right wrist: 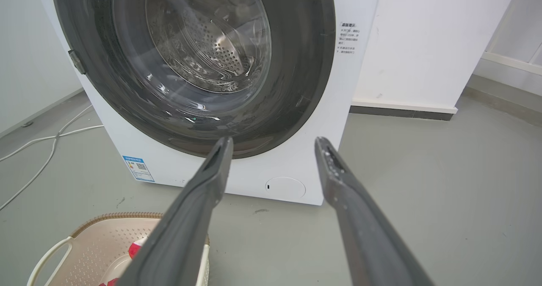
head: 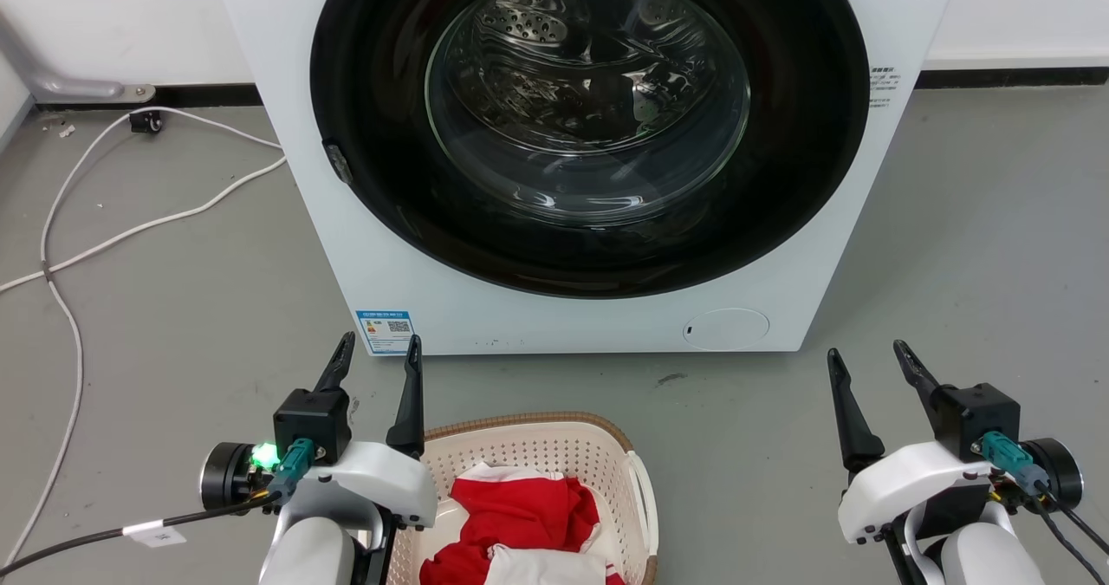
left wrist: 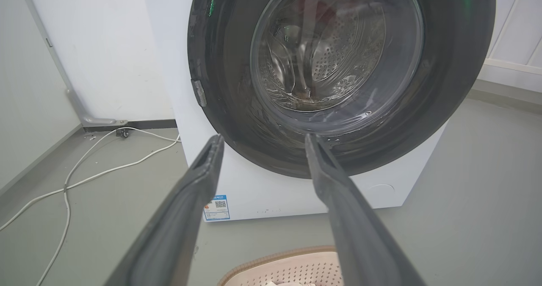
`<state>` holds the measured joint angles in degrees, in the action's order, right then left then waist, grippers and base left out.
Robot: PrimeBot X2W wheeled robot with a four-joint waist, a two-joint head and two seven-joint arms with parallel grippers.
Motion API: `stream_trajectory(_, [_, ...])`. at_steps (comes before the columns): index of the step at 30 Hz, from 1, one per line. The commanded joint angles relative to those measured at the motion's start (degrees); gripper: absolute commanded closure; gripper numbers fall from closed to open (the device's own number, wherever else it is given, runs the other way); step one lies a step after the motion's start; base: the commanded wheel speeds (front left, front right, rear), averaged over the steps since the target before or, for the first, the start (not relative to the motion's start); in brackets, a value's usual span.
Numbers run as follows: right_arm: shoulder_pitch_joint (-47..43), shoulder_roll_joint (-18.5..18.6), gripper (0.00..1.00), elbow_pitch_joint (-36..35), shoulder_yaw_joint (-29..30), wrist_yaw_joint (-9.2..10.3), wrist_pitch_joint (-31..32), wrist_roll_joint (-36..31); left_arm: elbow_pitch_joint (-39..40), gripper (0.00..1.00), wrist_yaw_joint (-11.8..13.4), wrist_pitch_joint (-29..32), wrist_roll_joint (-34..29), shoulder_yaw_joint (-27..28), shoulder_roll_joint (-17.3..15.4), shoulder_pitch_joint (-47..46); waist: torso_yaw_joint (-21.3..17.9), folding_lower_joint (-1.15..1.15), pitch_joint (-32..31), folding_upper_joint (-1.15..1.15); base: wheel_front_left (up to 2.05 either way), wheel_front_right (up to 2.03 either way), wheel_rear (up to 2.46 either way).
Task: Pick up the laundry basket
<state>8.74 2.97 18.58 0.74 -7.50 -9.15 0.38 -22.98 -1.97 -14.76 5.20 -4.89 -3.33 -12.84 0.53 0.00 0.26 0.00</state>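
The laundry basket (head: 537, 446) sits on the grey floor (head: 953, 264) closest in, with red and white clothes (head: 520, 511) heaped inside. The left gripper (head: 381, 340) hangs just beside the basket's left rim, its fingers spread apart and holding nothing. The right gripper (head: 867, 348), equally parted and empty, hangs well off to the basket's right. Beyond both stands the washing machine (head: 390, 247), and a white cable (head: 130, 230) trails to its left.
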Motion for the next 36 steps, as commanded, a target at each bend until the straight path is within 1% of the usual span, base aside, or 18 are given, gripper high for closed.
stream_trajectory(1, [0.6, -0.1, 0.00, 0.2, 0.0, 0.02, -0.5, -0.9, -0.2, 0.00, 0.4, -0.4, -1.1, -0.2, 0.0, -0.5, 0.0, 0.00, 0.0, 0.00, 0.00, 0.00, 0.00])
stream_trajectory(13, [1.0, -0.2, 0.00, 0.8, 0.2, 0.02, -0.9, 0.6, -0.3, 0.00, 0.5, -0.6, -0.3, 0.0, 0.2, 0.0, 0.1, 0.00, 0.0, 0.00, 0.00, 0.00, 0.00])
stream_trajectory(28, [1.2, -0.2, 0.00, 1.4, 0.2, 0.02, -1.2, 0.7, -0.8, 0.00, 0.7, -0.6, -0.4, 0.1, 0.3, -0.2, 0.3, 0.00, 0.1, 0.00, 0.00, 0.00, 0.00])
stream_trajectory(36, [1.7, -0.2, 0.00, 1.2, -1.7, 0.02, -0.5, 0.9, -0.8, 0.00, 1.1, -0.6, 0.1, 0.6, 0.4, -0.5, 1.7, 0.00, 1.8, 0.00, 0.00, 0.00, 0.00])
